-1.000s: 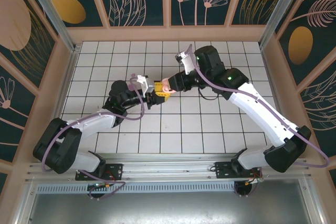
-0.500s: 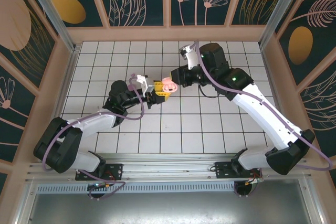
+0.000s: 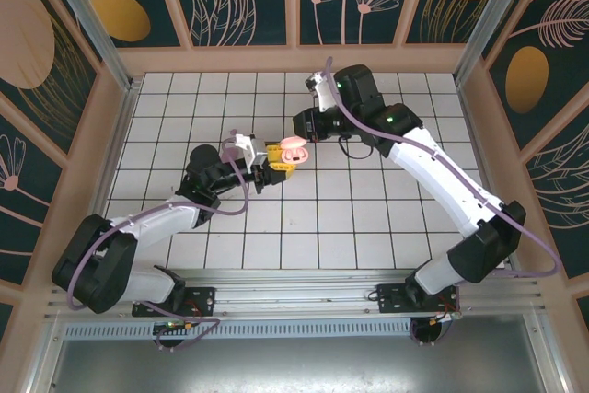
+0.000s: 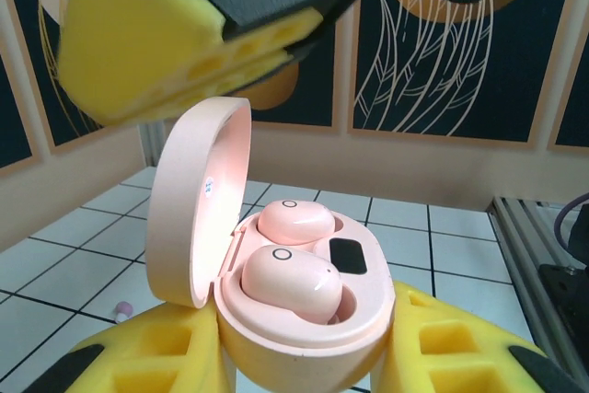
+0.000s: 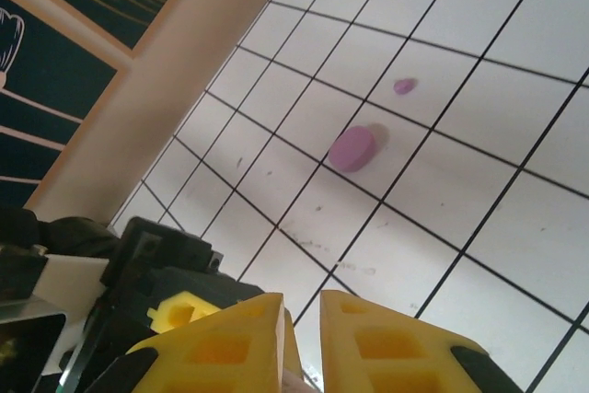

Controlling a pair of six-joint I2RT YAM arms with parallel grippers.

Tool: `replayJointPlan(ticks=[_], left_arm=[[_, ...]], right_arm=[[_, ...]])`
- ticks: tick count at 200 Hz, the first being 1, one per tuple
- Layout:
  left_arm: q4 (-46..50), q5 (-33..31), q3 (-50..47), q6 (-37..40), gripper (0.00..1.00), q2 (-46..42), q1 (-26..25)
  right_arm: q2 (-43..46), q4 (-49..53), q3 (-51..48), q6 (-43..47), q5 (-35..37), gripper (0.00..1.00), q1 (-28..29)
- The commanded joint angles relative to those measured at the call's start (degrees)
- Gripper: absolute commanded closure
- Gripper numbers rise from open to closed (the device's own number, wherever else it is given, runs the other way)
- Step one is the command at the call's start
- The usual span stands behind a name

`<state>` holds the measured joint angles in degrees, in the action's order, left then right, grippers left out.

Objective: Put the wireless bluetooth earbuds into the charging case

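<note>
Grips the open pink charging case (image 4: 304,324) in the closed left gripper (image 3: 279,161), two pink earbuds (image 4: 293,281) seated inside. Poises the right gripper (image 5: 302,329) by the lid, jaws nearly together, apparently empty. Likely light, slick, easily dislodged; best pinched across the rounded sides.

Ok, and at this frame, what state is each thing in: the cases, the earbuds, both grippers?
pink case: lid open, held up off the tiles.
pink earbuds: both seated in the pink case.
left gripper: shut on the pink case.
right gripper: almost shut, a slit left, nothing seen held.
purple case: lying on the tiles, looks shut.
purple earbud: loose on the tiles, apart from the purple case.
</note>
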<state>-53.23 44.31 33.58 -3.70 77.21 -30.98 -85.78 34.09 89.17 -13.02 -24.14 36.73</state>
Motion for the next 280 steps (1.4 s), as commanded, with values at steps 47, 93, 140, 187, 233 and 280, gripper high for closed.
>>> replayJointPlan(ticks=[47, 93, 140, 187, 233, 280], left_arm=[[-0.3, -3.7, -0.6, 0.0, 0.89, -2.5, -0.2], [-1.3, -3.9, -0.3, -0.9, 0.88, -1.9, -0.2], [-3.1, -3.5, 0.0, -2.6, 0.88, -1.4, -0.2], [-3.5, -3.4, 0.3, -3.2, 0.88, -1.8, -0.2], [-5.0, -3.5, -0.3, -4.6, 0.88, -2.7, -0.2], [-2.7, -4.3, -0.5, -3.6, 0.87, -4.3, -0.2]], right_arm=[[5.5, 0.8, -7.1, -1.5, -5.1, 0.85, -0.4], [14.5, -8.5, -16.6, -9.0, -9.5, 0.69, -5.0], [19.6, -27.5, -29.6, -22.9, -18.7, 0.50, -10.7], [16.3, -36.6, -31.8, -28.5, -22.1, 0.46, -8.2], [11.8, -38.6, -30.2, -29.1, -23.1, 0.46, -4.4], [10.5, -43.7, -31.6, -32.1, -25.5, 0.54, -4.0]])
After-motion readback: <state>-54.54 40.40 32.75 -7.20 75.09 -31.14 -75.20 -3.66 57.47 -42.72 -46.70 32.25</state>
